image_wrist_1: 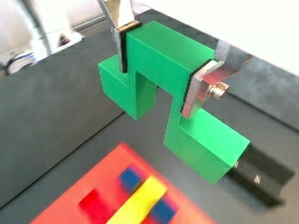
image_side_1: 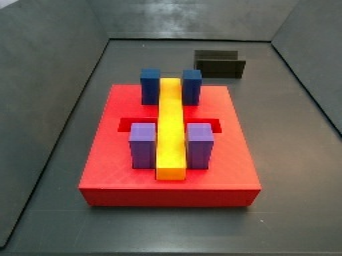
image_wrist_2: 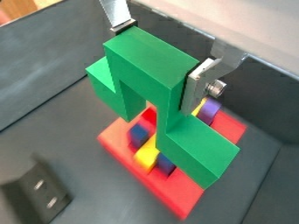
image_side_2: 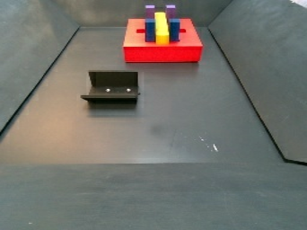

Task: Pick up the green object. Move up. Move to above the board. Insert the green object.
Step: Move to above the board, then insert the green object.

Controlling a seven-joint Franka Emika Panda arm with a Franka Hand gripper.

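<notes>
My gripper is shut on the green object, a bright green arch-shaped piece, gripped by its raised middle bridge between the silver fingers. It hangs in the air well above the floor in both wrist views. The board is a flat red square slab with a long yellow bar, two blue blocks and two purple blocks. The board lies below the piece in the wrist views. Neither the gripper nor the green object shows in the side views.
The fixture, a dark L-shaped bracket, stands on the dark floor apart from the board. It also shows in the wrist views. Dark sloping walls ring the floor.
</notes>
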